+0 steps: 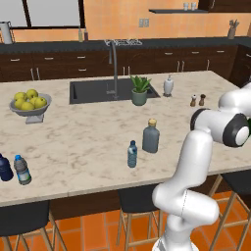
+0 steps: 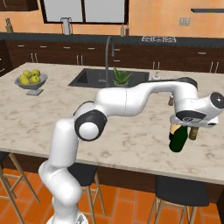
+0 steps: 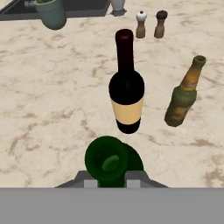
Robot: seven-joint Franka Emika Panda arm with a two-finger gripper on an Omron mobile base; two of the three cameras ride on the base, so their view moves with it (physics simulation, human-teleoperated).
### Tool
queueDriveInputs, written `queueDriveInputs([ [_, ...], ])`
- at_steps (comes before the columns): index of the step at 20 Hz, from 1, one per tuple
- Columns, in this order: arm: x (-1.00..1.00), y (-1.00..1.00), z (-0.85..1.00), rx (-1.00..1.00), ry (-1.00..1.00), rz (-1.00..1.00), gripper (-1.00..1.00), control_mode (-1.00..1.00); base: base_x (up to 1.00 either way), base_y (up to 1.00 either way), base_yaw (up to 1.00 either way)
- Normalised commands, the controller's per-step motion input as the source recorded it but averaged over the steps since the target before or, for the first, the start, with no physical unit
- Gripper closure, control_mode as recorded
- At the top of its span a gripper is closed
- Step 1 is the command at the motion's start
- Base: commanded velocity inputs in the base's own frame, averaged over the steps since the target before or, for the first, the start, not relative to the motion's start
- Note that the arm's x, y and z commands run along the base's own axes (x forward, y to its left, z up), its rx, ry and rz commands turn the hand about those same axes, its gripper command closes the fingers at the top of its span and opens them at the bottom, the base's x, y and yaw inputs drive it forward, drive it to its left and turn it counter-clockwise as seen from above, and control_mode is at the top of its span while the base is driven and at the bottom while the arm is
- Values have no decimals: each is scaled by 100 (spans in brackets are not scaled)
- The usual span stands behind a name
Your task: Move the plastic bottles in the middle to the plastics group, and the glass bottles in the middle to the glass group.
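The gripper (image 3: 111,183) clamps the green wine bottle (image 3: 109,164) (upright, neck pointing up).

you're looking over a pale marble island counter (image 1: 88,132) with a dark sink (image 1: 93,91) and a tall faucet (image 1: 114,63) set toward its far edge. behind it runs a row of dark wood cabinets (image 1: 59,66) under a dark worktop, against an orange wall (image 1: 122,14) with a window (image 1: 49,12) at the upper left. the floor (image 1: 98,233) is orange tile, and dark stools (image 1: 22,220) stand along the counter's near edge.
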Motion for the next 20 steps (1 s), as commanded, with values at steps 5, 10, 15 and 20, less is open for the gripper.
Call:
queueDriveInputs([
  [5,1,0,0,0,0,0,100,-100,0,0,0],
  [10,4,0,0,-5,8,0,100,-100,0,0,0],
  [15,11,5,0,-6,8,0,100,-100,0,0,0],
  [20,15,0,-2,0,0,1,100,-100,0,0,0],
])
